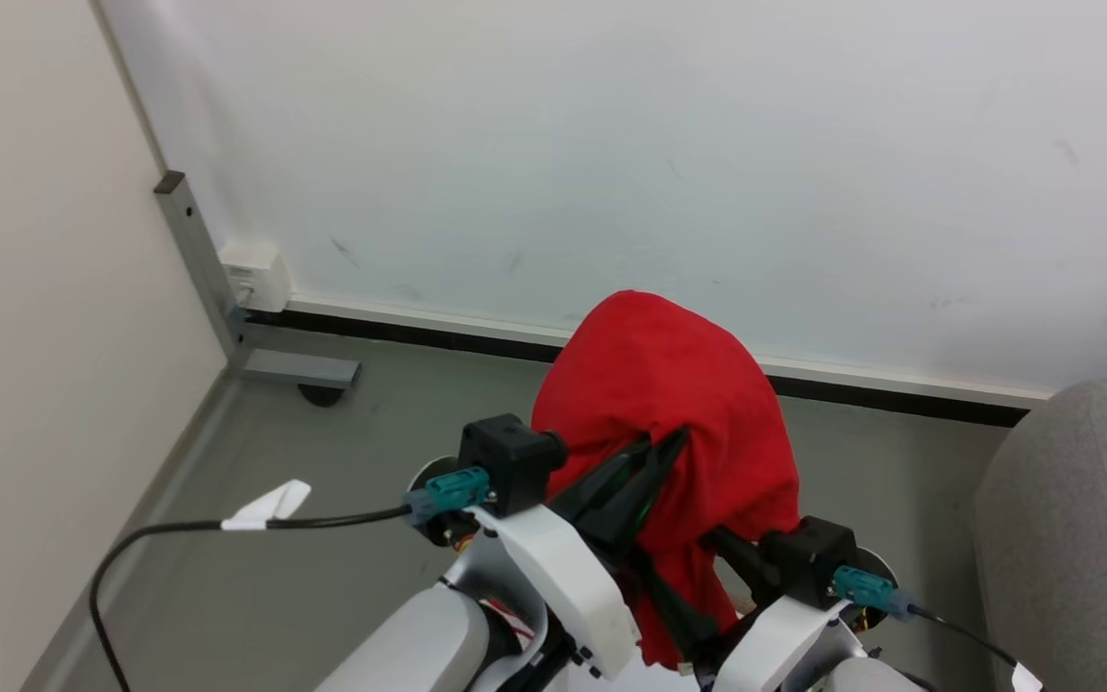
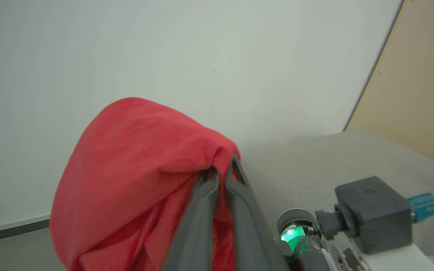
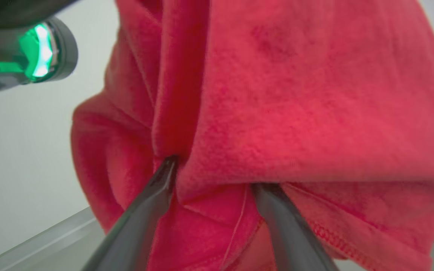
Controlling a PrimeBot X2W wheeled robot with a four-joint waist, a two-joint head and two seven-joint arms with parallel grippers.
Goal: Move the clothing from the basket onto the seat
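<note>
A bright red piece of clothing (image 1: 664,384) hangs bunched in the air in front of the white wall. My left gripper (image 1: 654,461) is shut on a fold of it, and the left wrist view shows the two dark fingers (image 2: 222,171) pinched together with the clothing (image 2: 134,158) draped over their tips. My right gripper (image 3: 217,175) stands open, its fingers spread and pushed up into the underside of the clothing (image 3: 296,94). In the head view its fingers (image 1: 722,543) run under the cloth. The grey seat (image 1: 1082,538) is at the right edge. The basket is out of view.
A grey metal post (image 1: 198,259) with a foot and a caster stands in the left corner beside a white wall box (image 1: 256,274). A black cable (image 1: 179,529) loops over the grey floor at the left. In the left wrist view the seat (image 2: 315,165) lies just beyond the fingers.
</note>
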